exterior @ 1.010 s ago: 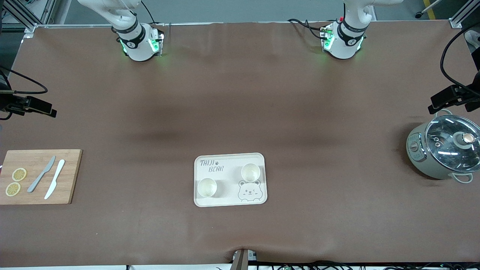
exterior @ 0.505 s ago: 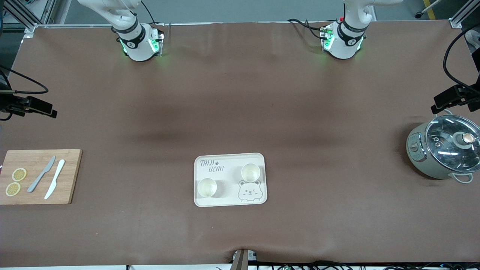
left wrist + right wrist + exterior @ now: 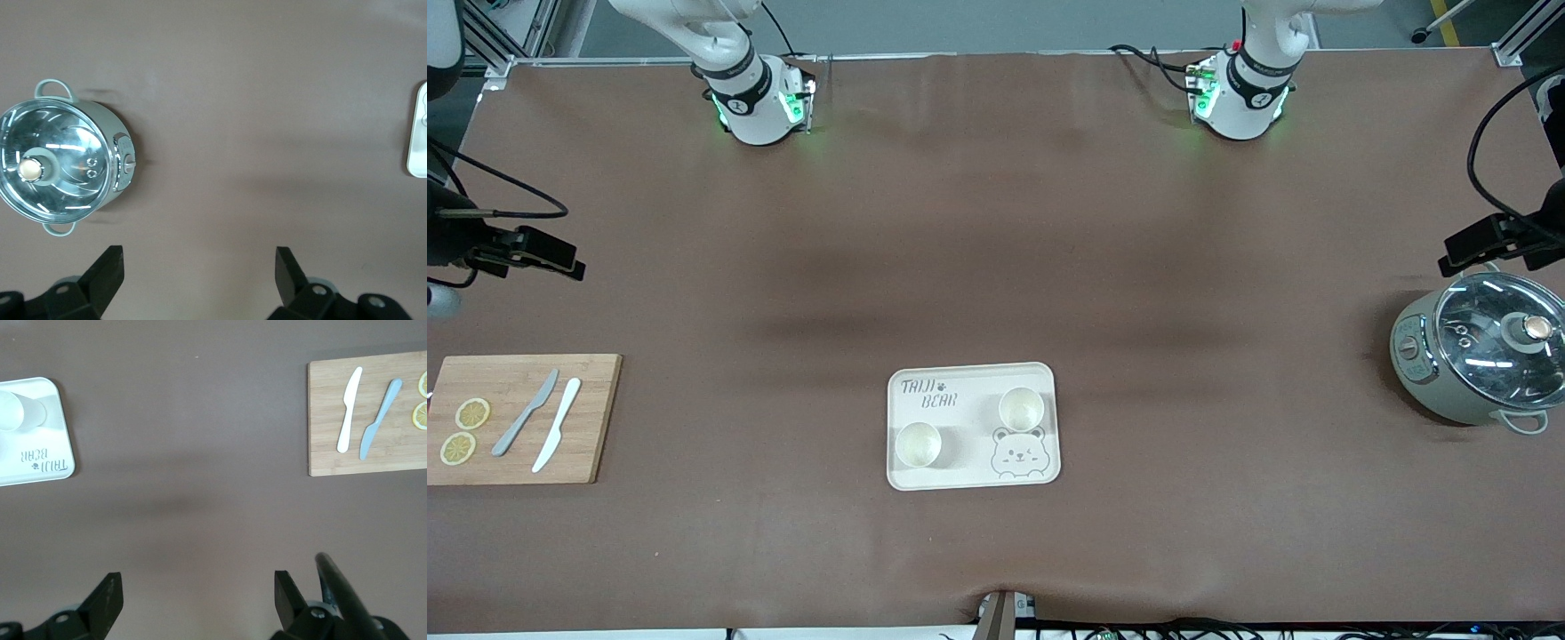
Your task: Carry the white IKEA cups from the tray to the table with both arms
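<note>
- Since the earlier frames the right gripper point(image 3: 560, 263) has shifted a little toward the table's middle at the right arm's end; the left gripper point(image 3: 1463, 255) has hardly moved at the left arm's end. Cups and tray have not moved.
- Two white IKEA cups stand upright on the tray point(image 3: 971, 473), well apart from each other. One cup point(image 3: 918, 444) sits nearer the front camera, toward the right arm's end of the tray; the other cup point(image 3: 1021, 409) sits farther from that camera, toward the left arm's end, just above the printed bear.
- Tray lies on the brown table point(image 3: 996, 249), roughly midway between the two ends, nearer the front camera than the arm bases.
- Left gripper — up in the air over bare table just beside the lidded pot point(image 3: 1480, 358). In the left wrist view its fingers point(image 3: 107, 270) are spread wide, nothing between them; the pot point(image 3: 63, 160) shows below, and the tray's edge point(image 3: 419, 133) is well apart.
- Right gripper — up in the air over bare table, near the cutting board point(image 3: 516, 418). In the right wrist view its fingers point(image 3: 107, 597) are spread wide and empty; a tray corner point(image 3: 33, 447) with one cup point(image 3: 20, 410) shows, as does the board point(image 3: 367, 417).
- On the board: a grey knife point(image 3: 525, 413), a white knife point(image 3: 557, 424), two lemon slices point(image 3: 464, 430).
</note>
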You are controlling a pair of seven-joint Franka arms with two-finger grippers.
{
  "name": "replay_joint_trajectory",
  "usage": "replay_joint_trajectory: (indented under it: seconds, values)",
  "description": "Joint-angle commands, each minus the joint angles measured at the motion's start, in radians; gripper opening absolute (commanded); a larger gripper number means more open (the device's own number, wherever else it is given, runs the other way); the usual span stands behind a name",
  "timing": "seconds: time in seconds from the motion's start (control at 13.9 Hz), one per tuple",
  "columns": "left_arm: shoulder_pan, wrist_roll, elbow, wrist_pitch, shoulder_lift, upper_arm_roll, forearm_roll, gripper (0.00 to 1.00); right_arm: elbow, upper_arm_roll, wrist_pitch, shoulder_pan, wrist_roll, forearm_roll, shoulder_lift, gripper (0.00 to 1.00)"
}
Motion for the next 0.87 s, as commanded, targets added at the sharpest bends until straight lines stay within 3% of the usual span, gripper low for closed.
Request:
replay_joint_trajectory:
  seconds: [0.0, 0.29, 0.43, 0.79]
  values:
    - [-0.020, -0.021, 0.005, 0.000, 0.032, -0.008, -0.018, 1.00, -0.002, 0.001, 0.017, 0.027, 0.058, 0.019, 0.000, 1.00]
    - [-0.068, -0.046, 0.008, 0.028, 0.102, -0.008, -0.025, 1.00, -0.002, 0.001, 0.086, 0.102, 0.167, 0.036, 0.043, 1.00]
    - [-0.076, -0.061, 0.009, 0.084, 0.143, -0.005, -0.087, 1.00, -0.002, 0.001, 0.120, 0.136, 0.256, 0.071, 0.067, 1.00]
    - [-0.175, -0.305, 0.010, 0.222, 0.243, -0.005, -0.101, 1.00, -0.002, 0.001, 0.253, 0.235, 0.425, 0.082, 0.150, 1.00]
